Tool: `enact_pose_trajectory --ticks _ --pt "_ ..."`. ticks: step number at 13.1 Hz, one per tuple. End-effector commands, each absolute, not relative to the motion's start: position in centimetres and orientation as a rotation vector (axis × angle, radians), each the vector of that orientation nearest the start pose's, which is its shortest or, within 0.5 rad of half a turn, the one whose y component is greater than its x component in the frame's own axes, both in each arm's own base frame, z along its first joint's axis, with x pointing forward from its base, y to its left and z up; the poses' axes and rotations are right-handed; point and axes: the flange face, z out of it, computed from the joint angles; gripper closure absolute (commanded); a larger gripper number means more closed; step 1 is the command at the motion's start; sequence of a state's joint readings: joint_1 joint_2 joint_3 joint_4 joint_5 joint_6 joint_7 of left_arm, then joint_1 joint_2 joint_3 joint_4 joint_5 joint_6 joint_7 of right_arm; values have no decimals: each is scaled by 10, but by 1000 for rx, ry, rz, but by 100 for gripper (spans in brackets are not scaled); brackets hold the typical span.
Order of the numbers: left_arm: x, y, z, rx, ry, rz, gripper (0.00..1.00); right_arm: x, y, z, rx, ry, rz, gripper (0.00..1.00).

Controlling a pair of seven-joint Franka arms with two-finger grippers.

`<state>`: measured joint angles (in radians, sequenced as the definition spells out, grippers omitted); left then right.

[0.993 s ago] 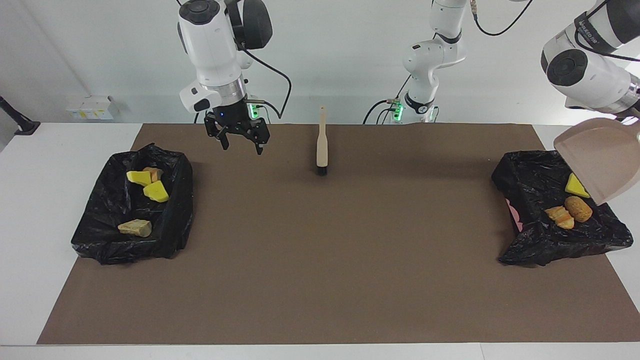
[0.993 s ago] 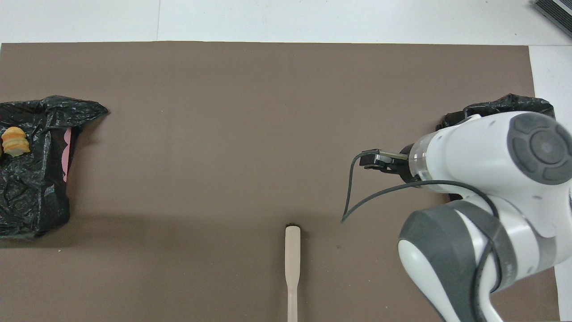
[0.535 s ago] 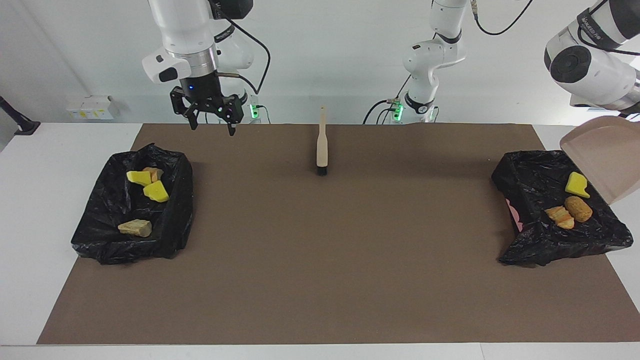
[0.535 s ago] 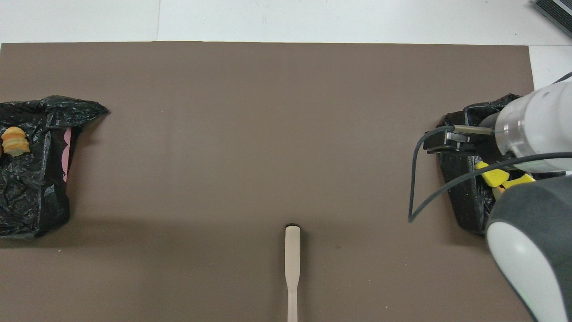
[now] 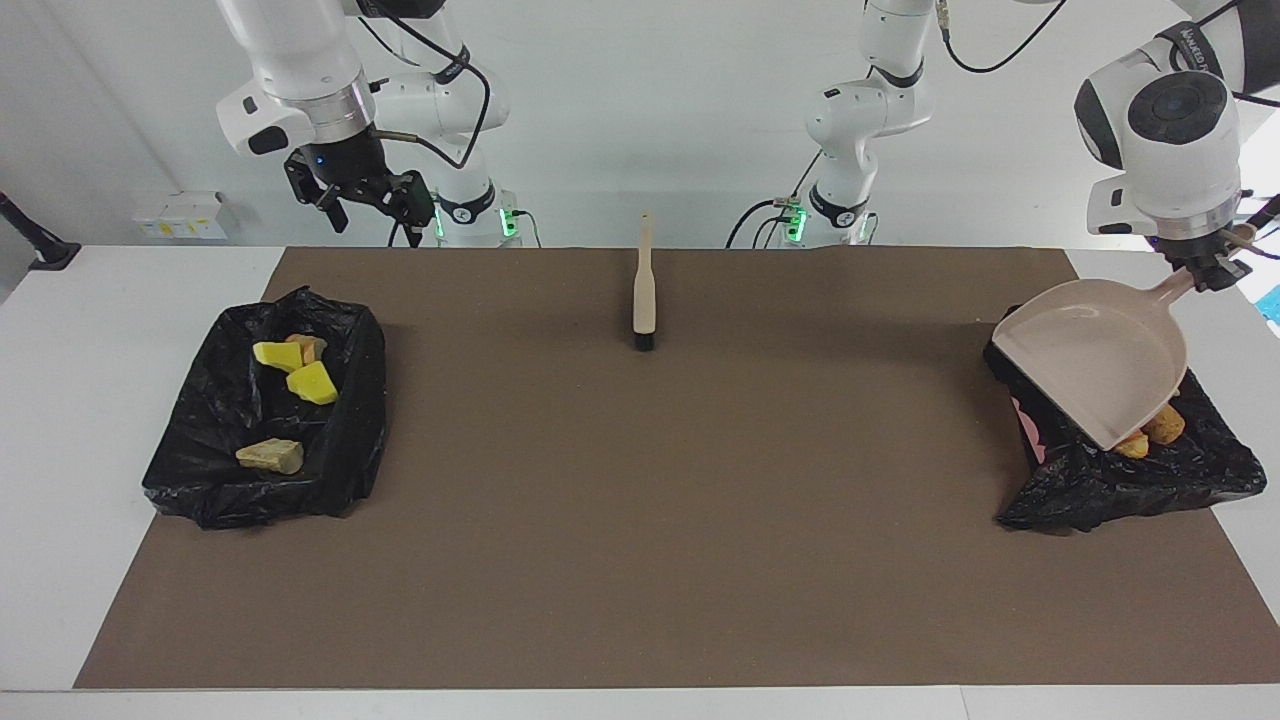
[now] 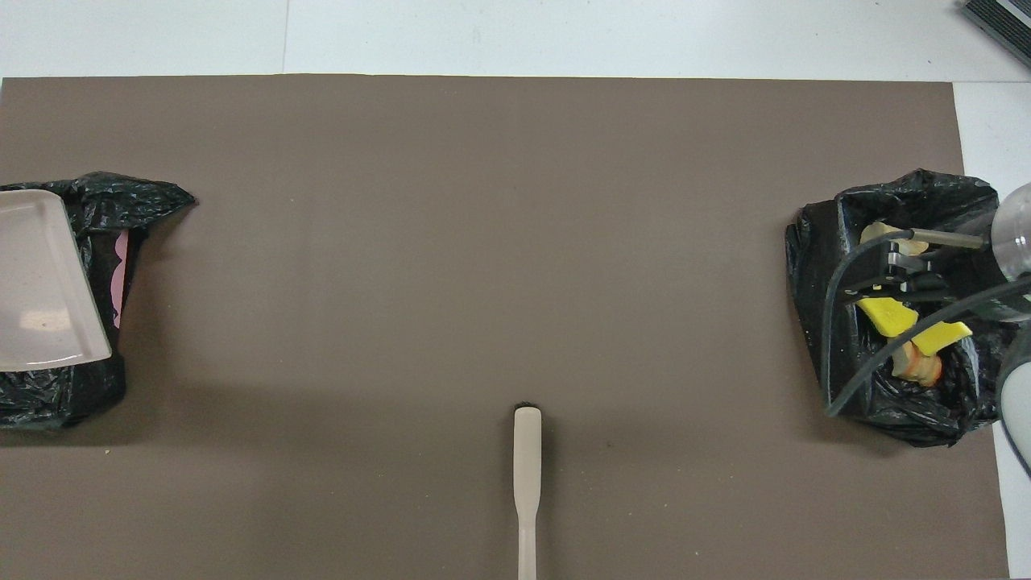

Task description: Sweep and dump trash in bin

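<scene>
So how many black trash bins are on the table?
2. One bin sits at the right arm's end with scraps in it; the other bin sits at the left arm's end, under the dustpan.

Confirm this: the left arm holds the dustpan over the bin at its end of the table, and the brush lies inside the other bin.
Not quite. The brush lies on the brown mat midway between the two bins, as the facing view shows. The rest stands: the left tool grips the dustpan by its handle over the bin at its end.
</scene>
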<state>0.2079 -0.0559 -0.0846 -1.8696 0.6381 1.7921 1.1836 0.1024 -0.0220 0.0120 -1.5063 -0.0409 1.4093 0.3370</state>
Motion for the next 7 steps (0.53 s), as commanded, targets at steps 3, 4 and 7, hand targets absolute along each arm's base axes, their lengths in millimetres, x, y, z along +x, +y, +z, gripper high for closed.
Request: enact_pose_trajectory --ticks 3,4,7 --pt "520 37 538 -2457 1268 429 100 522 43 664 -3155 365 100 0" --pt "518 16 535 -2527 1183 413 100 522 41 665 -3167 372 94 0" --pt "507 -51 533 -2666 1023 358 100 520 42 668 -3147 370 80 0"
